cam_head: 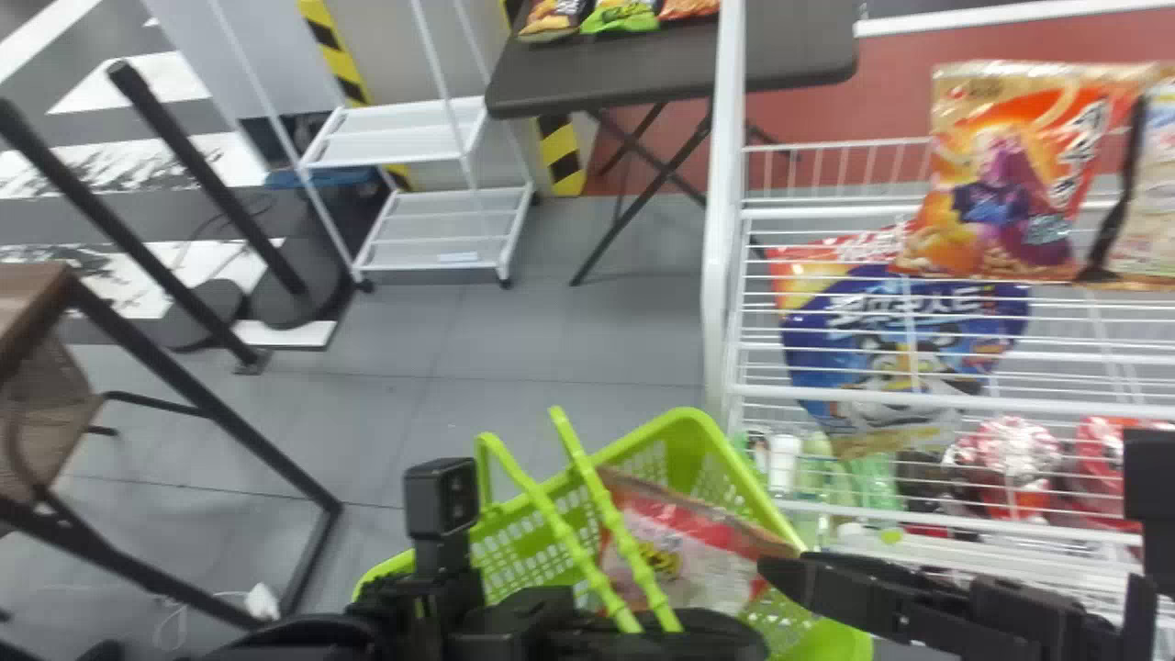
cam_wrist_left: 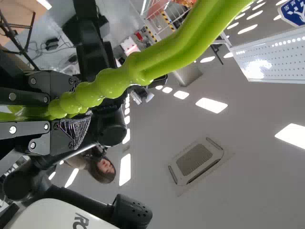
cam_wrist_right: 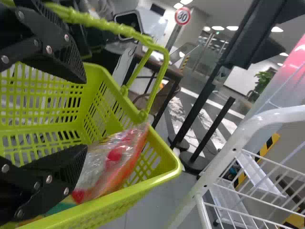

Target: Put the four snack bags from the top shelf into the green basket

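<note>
In the head view, my left gripper [cam_head: 661, 632] is at the bottom, at the handles of the green basket [cam_head: 702, 431]. The left wrist view has this gripper [cam_wrist_left: 53, 113] shut on the green handle [cam_wrist_left: 114, 81]. A red and clear snack bag [cam_head: 675, 546] leans inside the basket. My right gripper [cam_head: 826, 583] is over the basket's right side; in the right wrist view this gripper [cam_wrist_right: 85, 116] stands open, with the bag [cam_wrist_right: 112, 164] lying beyond its lower finger. An orange snack bag [cam_head: 1019, 174] is upright on the top shelf, beside another bag [cam_head: 1152, 193] at the right edge.
The white wire rack [cam_head: 725, 275] stands right of the basket. Beneath its top level lie a blue bag [cam_head: 900, 340] and red packs [cam_head: 1014, 464]. Farther off are a dark folding table [cam_head: 606, 73] and a small white shelf [cam_head: 395, 138]. A table frame [cam_head: 211, 404] stands left.
</note>
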Controlling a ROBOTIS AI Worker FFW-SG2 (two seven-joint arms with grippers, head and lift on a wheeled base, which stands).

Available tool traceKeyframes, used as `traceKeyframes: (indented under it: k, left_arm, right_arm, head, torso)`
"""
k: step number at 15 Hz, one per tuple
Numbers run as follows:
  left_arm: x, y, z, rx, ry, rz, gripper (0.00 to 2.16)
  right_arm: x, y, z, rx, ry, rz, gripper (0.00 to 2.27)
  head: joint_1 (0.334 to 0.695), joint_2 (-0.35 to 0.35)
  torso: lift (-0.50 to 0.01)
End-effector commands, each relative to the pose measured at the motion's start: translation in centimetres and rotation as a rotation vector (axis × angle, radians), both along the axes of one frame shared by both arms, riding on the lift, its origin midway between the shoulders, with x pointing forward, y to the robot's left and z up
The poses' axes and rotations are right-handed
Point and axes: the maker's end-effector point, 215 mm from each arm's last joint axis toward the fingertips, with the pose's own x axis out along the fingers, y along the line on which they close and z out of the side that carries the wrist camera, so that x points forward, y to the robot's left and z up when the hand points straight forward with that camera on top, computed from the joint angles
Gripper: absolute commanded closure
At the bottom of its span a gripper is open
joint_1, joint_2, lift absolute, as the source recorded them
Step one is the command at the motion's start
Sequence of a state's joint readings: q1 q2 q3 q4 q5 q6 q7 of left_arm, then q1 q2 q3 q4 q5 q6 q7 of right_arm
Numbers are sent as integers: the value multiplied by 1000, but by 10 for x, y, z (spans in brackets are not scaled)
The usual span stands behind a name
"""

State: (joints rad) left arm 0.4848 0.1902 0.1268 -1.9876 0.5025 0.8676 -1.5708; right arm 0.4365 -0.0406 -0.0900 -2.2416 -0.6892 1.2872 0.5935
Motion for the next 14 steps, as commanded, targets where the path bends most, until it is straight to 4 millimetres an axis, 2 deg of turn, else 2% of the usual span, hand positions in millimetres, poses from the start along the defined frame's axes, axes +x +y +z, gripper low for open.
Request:
traceKeyframes:
  k: [1, 2, 4, 6, 8, 9, 12, 14]
  left_arm:
    - [-2, 1, 1, -8, 2, -4, 2148]
    - [-3, 1, 0, -8, 5, -3, 2148]
    - [-2, 1, 1, -7, 0, -3, 2148]
    - [-3, 1, 0, -5, 4, -6, 2148]
    - [-2, -1, 1, -8, -1, -13, 2148]
    - [0, -1, 1, -4, -4, -16, 2148]
    - [0, -1, 1, -5, -2, -17, 2148]
    - [0, -1, 0, -4, 1, -18, 2148]
  right_arm:
    - [39, -42, 13, -13, -67, -121, 60]
    - [68, -66, 14, -70, -125, -194, 60]
    - [120, -103, 6, -192, -192, -299, 60]
    - [176, -137, 15, -255, -295, -420, 60]
    - [209, -160, 20, -334, -361, -501, 60]
    - [226, -173, 21, -385, -398, -544, 60]
    - [275, -181, 18, -479, -459, -589, 60]
    - [304, -181, 17, -553, -507, -612, 60]
  head:
    - [695, 188]
    - [695, 155]
    - [695, 35]
    - [695, -31]
    - [695, -111]
    - [695, -127]
    - [695, -169]
    - [695, -172]
  torso:
    - [0]
    - [0]
    - [0]
    - [0]
    - [0]
    - [0]
    - [0]
    - [0]
